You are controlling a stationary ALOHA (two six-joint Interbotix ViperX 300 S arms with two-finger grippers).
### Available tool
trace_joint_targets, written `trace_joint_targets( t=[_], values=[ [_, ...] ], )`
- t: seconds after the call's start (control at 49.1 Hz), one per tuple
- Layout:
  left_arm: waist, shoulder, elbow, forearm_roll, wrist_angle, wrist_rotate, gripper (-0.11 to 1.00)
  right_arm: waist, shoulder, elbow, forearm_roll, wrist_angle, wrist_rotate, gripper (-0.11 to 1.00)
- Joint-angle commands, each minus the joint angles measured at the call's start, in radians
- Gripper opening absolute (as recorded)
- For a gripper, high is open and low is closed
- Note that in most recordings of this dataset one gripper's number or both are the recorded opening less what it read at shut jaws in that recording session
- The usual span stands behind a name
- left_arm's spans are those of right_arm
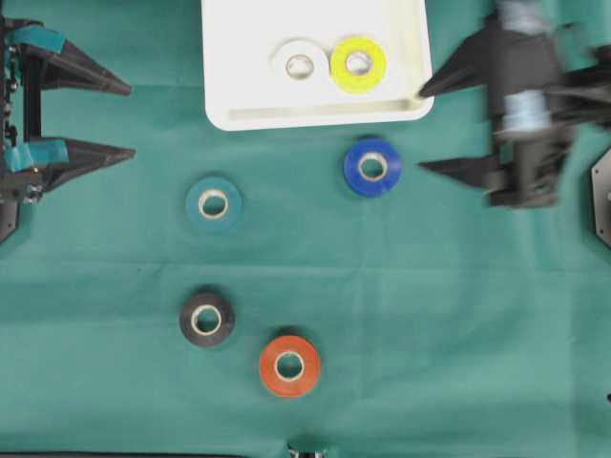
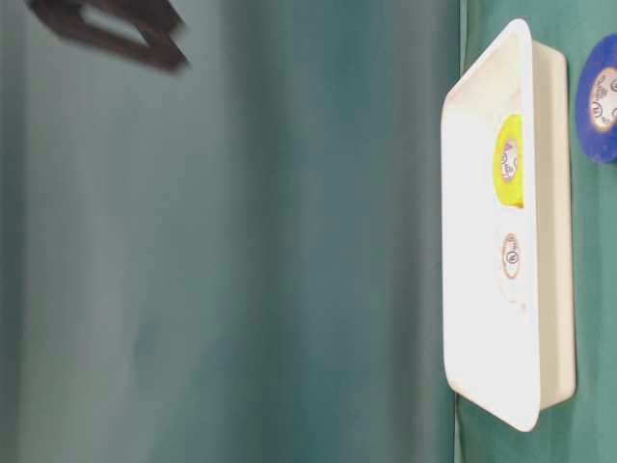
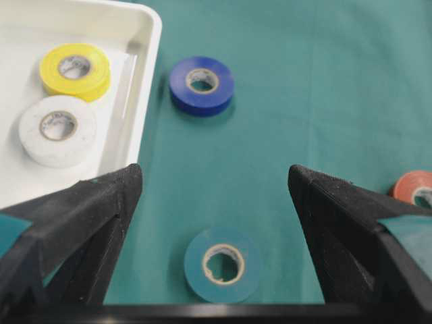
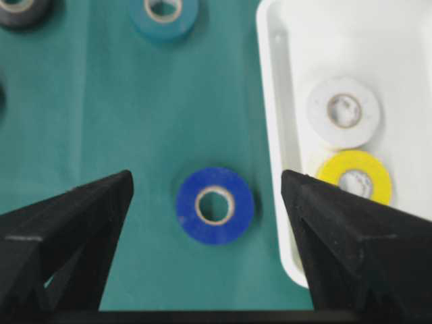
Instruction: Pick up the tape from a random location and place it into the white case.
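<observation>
Four tape rolls wait on green cloth (image 1: 458,315); blue roll (image 1: 372,167) lies just below white case (image 1: 224,57). Right gripper (image 1: 428,129) wide open, empty. Roll looks light, stiff: pinch across rim.

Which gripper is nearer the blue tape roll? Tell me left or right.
Right. The right gripper hangs open just beside the blue tape roll, at the white case corner. The left gripper sits open at the far left edge, beyond the teal roll.
</observation>
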Motion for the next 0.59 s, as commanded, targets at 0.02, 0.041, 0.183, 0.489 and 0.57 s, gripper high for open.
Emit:
trace_joint_targets(
  t=[0.02,0.041,0.183,0.489,0.57],
  values=[
    [0.003,0.002,-0.017,0.000,-0.005,0.002,0.99,0.002,-0.123,0.063,-0.003,-0.052,0.006,0.86],
    [0.002,0.002,-0.017,0.000,-0.003,0.002,0.99,0.002,-0.150,0.083,-0.003,-0.064,0.009,0.86],
    [0.002,0.002,-0.017,0.000,-0.003,0.002,0.99,0.002,-0.253,0.172,-0.002,-0.104,0.014,0.86],
    [0.003,-0.008,-0.014,-0.002,-0.008,0.000,0.99,0.002,-0.374,0.387,-0.002,-0.285,0.035,0.86],
    [0.003,-0.014,-0.009,-0.002,-0.009,0.002,0.99,0.000,-0.396,0.437,-0.002,-0.331,0.035,0.86]
  ],
)
